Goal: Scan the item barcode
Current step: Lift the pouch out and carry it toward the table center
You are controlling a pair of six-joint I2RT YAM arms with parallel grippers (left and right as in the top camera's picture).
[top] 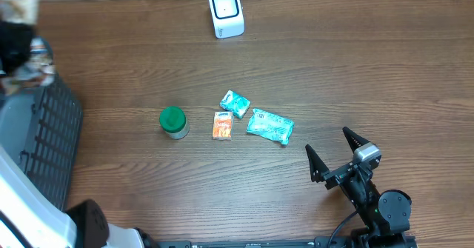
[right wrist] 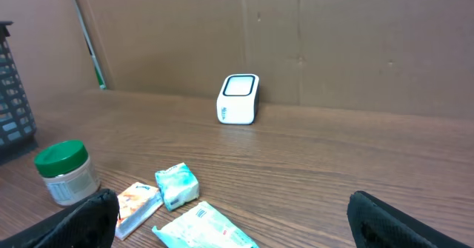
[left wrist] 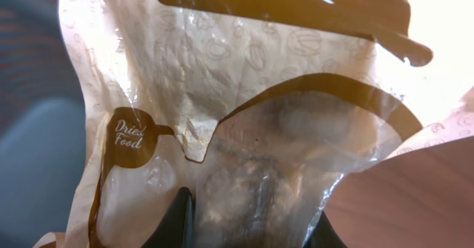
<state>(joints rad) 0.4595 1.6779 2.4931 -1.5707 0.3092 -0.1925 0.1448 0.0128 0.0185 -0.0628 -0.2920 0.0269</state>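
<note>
- Your right gripper [top: 326, 139] sits nearest you, over the bare surface [top: 385, 70], jaws spread wide and holding nothing.
- Just past it lie a large teal packet [top: 269, 125], a small teal packet [top: 235, 103], an orange packet [top: 222, 125] and a green-lidded jar [top: 173, 122]. Their print is too small to read.
- A dark grey basket [top: 52, 129] stands at the left edge.
- Above the basket's far end, at the far left, your left gripper [left wrist: 248, 226] is clamped on the lower part of the pouch [left wrist: 222, 115], which looks to be the item to scan.
- Expect the pouch to be light and soft. Its thin, crinkly, part-clear film will likely flop and throw glare.
- Take hold near a sealed edge, so you neither crush the contents nor cover the code.
- A brown label [left wrist: 127, 137] reads "Dried Food" in white script. No barcode shows on this face.
- The white scanner [top: 226, 11] stands at the far edge, well apart from the pouch.
</note>
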